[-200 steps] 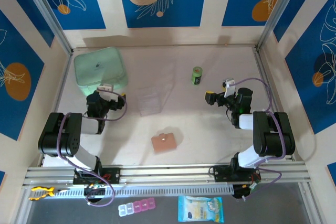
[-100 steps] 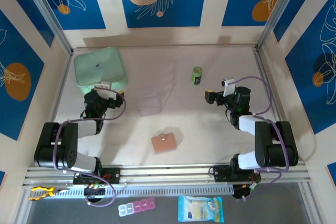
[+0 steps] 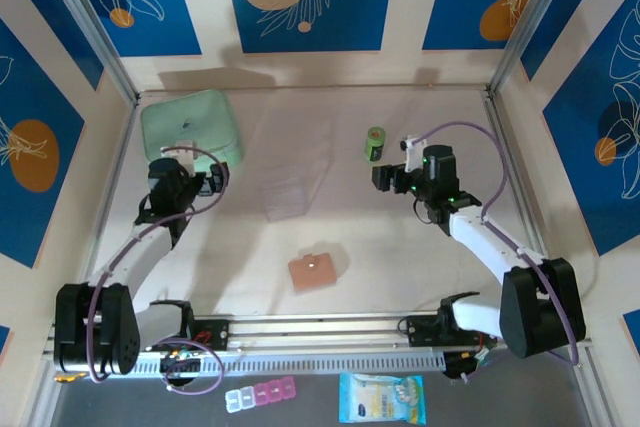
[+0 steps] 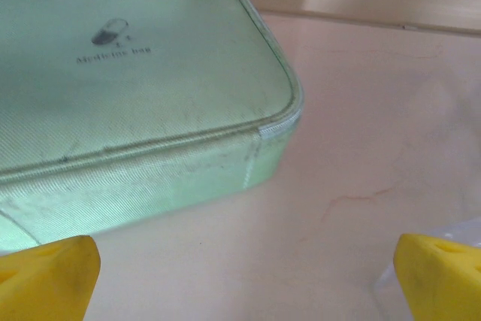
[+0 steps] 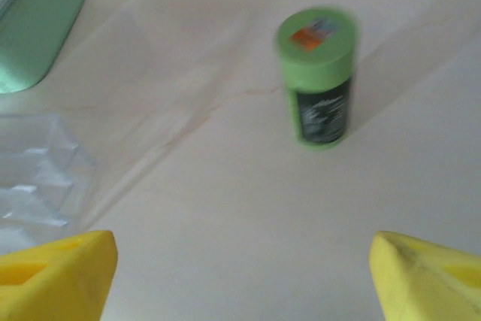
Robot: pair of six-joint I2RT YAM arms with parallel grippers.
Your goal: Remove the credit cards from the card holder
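From my overhead view I see the card holder (image 3: 313, 270) lying flat on the counter (image 3: 400, 247), folded shut, a small pinkish-tan square of leather-like material with a tiny pale snap showing at the middle of its upturned face. It sits near the middle of the counter from left to right and towards the near edge. Its edges are turned slightly off square, and it touches nothing else around it.

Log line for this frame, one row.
left gripper: open, by mint case | right gripper: open, near green bottle | card holder: closed, ungripped
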